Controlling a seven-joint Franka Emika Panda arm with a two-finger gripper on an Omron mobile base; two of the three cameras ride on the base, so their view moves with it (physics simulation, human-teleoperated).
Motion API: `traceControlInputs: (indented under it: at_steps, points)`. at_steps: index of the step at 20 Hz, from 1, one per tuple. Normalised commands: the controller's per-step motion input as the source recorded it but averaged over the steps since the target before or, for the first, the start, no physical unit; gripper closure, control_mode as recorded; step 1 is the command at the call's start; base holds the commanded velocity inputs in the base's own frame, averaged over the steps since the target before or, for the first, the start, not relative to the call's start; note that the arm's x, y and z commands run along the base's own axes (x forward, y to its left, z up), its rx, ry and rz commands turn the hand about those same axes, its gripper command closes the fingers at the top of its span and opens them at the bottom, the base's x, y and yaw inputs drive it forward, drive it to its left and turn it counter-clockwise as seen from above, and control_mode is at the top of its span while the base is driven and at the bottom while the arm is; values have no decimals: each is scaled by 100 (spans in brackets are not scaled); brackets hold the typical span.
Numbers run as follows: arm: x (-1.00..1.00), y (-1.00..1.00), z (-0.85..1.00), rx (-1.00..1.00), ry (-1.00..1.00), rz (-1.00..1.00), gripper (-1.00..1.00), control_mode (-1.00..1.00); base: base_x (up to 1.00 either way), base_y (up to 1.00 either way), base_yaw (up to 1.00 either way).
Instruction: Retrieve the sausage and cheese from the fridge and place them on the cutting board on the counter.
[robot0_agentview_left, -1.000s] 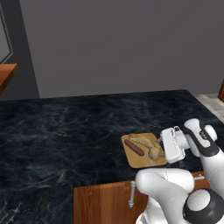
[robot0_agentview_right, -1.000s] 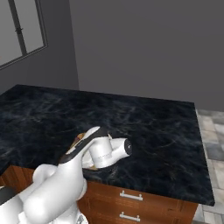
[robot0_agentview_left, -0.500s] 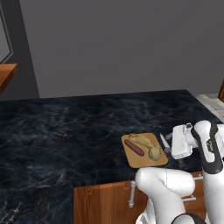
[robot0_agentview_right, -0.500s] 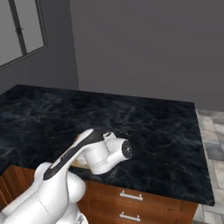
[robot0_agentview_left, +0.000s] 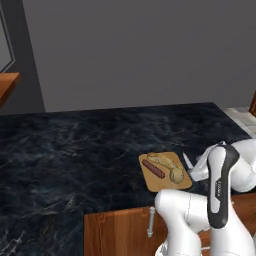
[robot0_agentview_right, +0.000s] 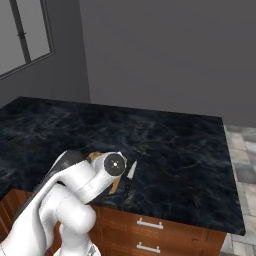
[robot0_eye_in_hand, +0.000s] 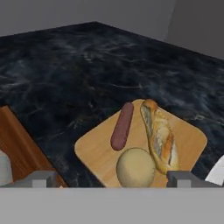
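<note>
In the right base view, the robot's white arm covered nearly all of the cutting board (robot0_agentview_right: 115, 186), leaving a thin tan sliver below the wrist and a scrap of something tan above it, too little to identify. A knife (robot0_agentview_right: 131, 172) beside the board showed its pale blade, while its dark handle blended into the black counter (robot0_agentview_right: 175, 150). In the left base view, the arm hid the knife's (robot0_agentview_left: 188, 161) lower part. In the hand view, the bottom band cut off the board's (robot0_eye_in_hand: 96, 151) near edge and the underside of the cheese (robot0_eye_in_hand: 135, 168).
</note>
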Motion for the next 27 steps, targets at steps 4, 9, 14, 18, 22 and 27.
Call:
traceControlInputs:
  at_steps: [4, 9, 14, 18, 22, 27]
  points:
    - [-35, -3, 42, -5, 43, -9, -100, -100, 0, 0, 0]
    - [-60, -7, 25, 3, 15, -23, -100, -100, 0, 0, 0]
    - [-70, -6, 25, 3, 2, -23, -100, -100, 0, 0, 0]
    - [-76, 0, 6, 7, -19, -28, -100, -100, 0, 0, 0]
    - [-76, 0, 0, 3, -34, -20, -100, -100, 0, 0, 0]
    - [-68, 6, 6, -3, -29, -21, -100, -100, 0, 0, 0]
